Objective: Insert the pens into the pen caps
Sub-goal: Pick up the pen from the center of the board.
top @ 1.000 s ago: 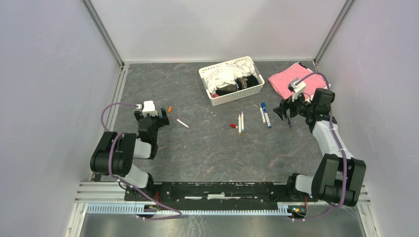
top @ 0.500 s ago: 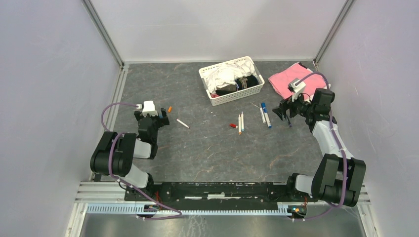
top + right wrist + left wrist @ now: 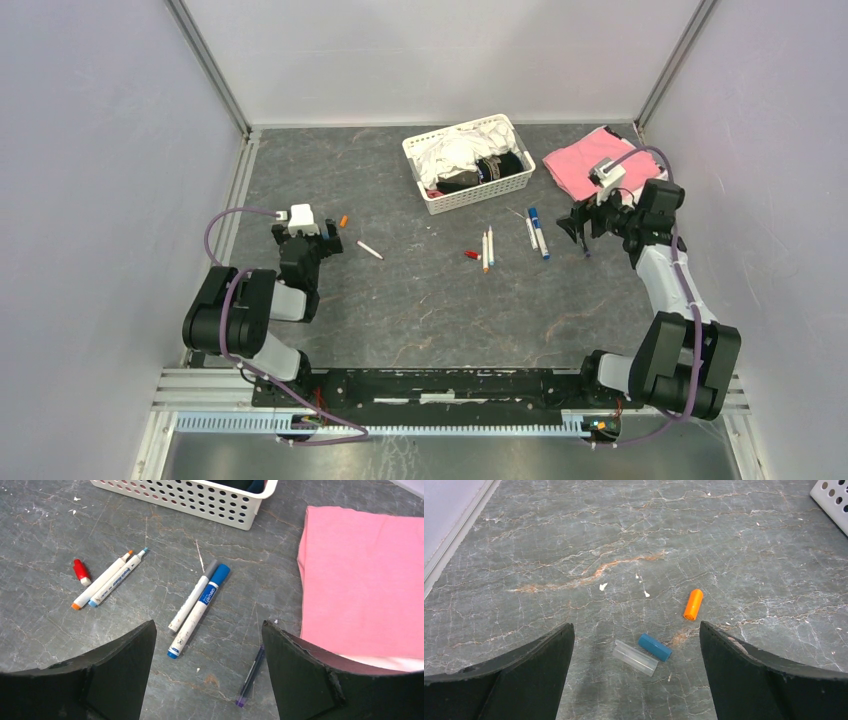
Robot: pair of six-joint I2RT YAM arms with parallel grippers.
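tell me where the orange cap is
The orange cap lies on the left of the table, seen in the left wrist view just ahead of the left gripper, beside the blue cap.

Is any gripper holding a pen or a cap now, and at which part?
Nothing is held: the left gripper and the right gripper both stand open and empty.

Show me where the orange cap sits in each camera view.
Top external: orange cap, left of centre.
Left wrist: right of centre, up and right of the blue cap.
Right wrist: not in it.
Shared landmark: white basket, visible in all three views.
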